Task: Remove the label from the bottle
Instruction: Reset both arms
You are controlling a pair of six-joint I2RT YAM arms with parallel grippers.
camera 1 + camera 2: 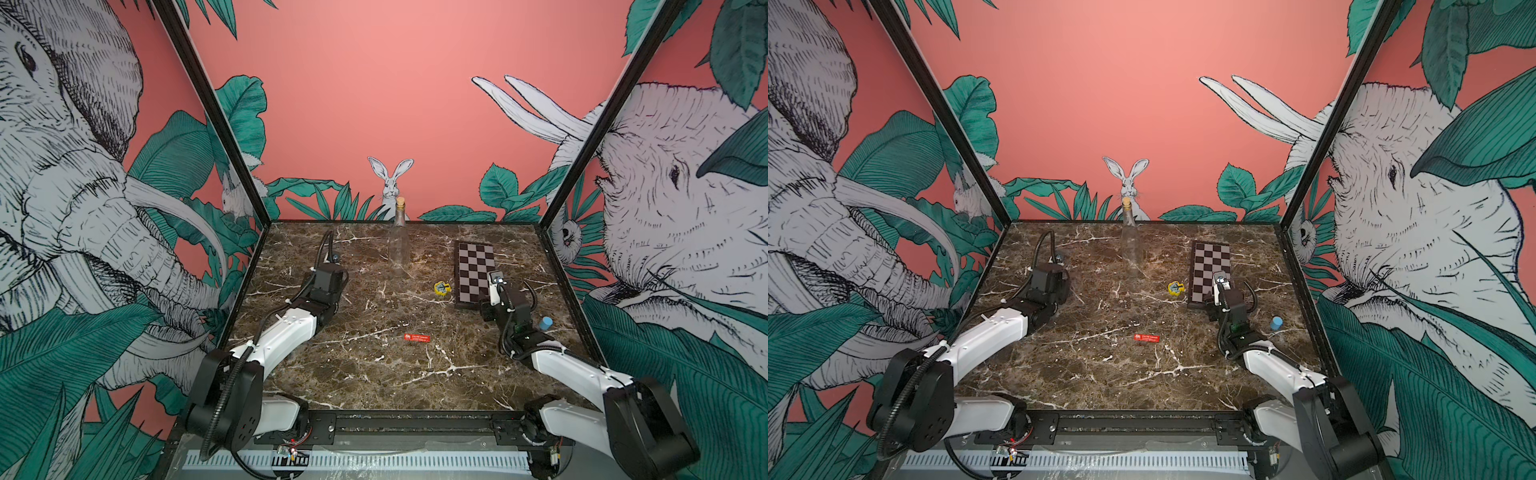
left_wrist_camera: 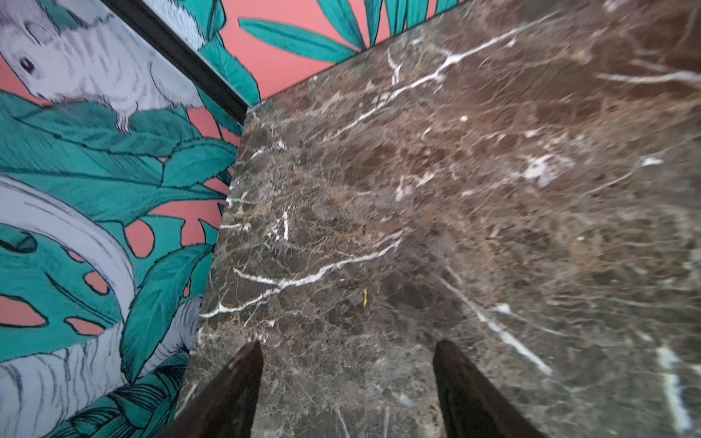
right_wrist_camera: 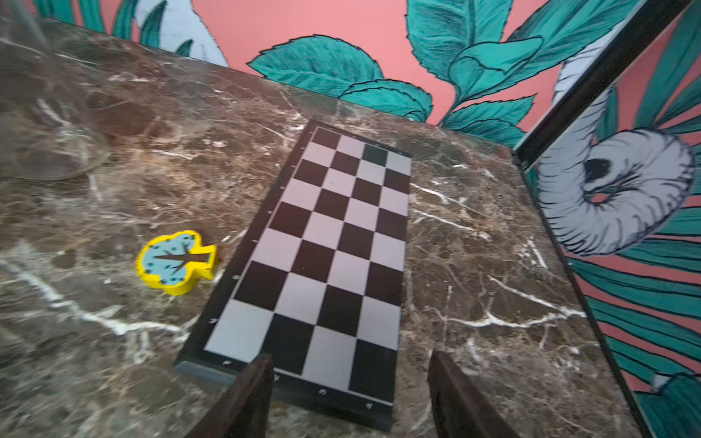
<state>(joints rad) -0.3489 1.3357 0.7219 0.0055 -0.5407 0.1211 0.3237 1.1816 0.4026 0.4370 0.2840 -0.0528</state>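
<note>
Left wrist view: my left gripper (image 2: 347, 345) has its fingers spread wide with nothing between them. Only bare table (image 2: 455, 189) lies below, close to the corner where two walls meet. None of the task's things shows here, so I judge this arm is off to the side, clear of the work.

Right wrist view: my right gripper (image 3: 351, 356) is spread as well and empty, hanging over the near end of the chessboard (image 3: 333, 246). A yellow token (image 3: 176, 261) lies just beside the board. At the picture's edge stands a blurred glass base, probably the bottle (image 3: 49, 144), though this view alone cannot settle it. It is well apart from my fingertips.

In both top views the bottle (image 1: 399, 245) (image 1: 1131, 249) stands upright and corked near the far edge of the table. Its glass is bare as far as I can see. The label (image 1: 416, 338) (image 1: 1146, 338) lies flat on the table nearer to me, well apart from the bottle and between my two arms, touching neither. A blue cylinder (image 1: 545, 323) sits just beside my right arm.

With the strip lying loose and the bottle standing free, I judge the peeling done. That would explain my open, empty fingers: nothing is left to pinch or steady.
</note>
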